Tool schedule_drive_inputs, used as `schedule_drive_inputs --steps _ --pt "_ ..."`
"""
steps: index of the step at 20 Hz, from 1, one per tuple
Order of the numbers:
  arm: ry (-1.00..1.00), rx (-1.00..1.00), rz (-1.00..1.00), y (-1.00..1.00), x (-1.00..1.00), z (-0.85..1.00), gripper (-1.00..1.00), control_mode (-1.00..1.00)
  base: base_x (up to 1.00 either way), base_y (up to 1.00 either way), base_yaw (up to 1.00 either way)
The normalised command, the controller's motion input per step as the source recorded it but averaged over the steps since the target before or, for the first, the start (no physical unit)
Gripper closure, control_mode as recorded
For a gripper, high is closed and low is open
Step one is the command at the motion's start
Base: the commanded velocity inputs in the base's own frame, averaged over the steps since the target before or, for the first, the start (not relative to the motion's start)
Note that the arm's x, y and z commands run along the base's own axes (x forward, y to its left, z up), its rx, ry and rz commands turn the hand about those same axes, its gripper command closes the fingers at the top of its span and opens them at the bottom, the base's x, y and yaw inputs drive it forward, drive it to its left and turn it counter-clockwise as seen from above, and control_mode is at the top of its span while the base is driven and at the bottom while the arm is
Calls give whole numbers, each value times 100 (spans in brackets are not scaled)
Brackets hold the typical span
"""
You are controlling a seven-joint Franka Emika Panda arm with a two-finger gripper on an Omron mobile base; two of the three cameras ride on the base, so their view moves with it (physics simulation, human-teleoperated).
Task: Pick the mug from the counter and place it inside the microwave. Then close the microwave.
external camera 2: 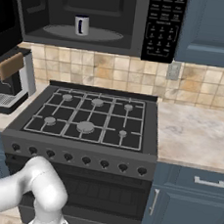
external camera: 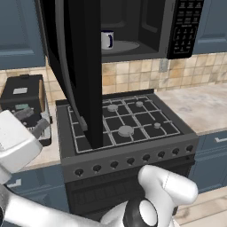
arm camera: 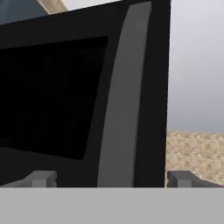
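The claw (arm camera: 111, 178) stands spread wide, pinching nothing, its two finger tips set to either side of the free edge of the microwave door (arm camera: 83, 100). In the hand view the door's grey handle strip (arm camera: 122, 96) runs from 12 o'clock down to 6 o'clock, squarely between the tips, so the door's long axis lies upright and crosswise to the gap of the jaws.

Outward from there, the left base view shows the hand (external camera: 17, 142) at 9 o'clock of the stove (external camera: 124, 124), with the door swung out over the burners as a tall dark slab.

The mug (external camera 2: 81, 25) already sits upright on the turntable inside the microwave (external camera 2: 95, 18), at 12 o'clock above the stove, dark handle showing. The countertop (external camera 2: 195, 133) lies at 3 o'clock of the stove, a coffee machine (external camera 2: 9, 80) at 9 o'clock.

By my judgement the placing is done and the closing remains: the door lies right before the claw, and the push should go against its outer face, swinging it toward the cavity.
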Motion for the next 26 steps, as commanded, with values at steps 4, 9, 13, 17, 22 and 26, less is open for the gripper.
schedule_drive_inputs --steps 4,9,13,17,22,26 --pt "0 -3 -8 8 36 0 -100 -100 0 0 0" --pt "0 0 -9 -19 0 2 -100 -100 0 0 0" --pt "0 0 -8 -49 0 9 -100 -100 0 0 0" --pt "0 0 -1 -45 3 9 -100 -100 0 0 0" --pt "0 1 0 -60 -2 19 -100 -100 0 0 0" --pt "0 5 0 -72 -16 22 -100 -100 0 0 0"
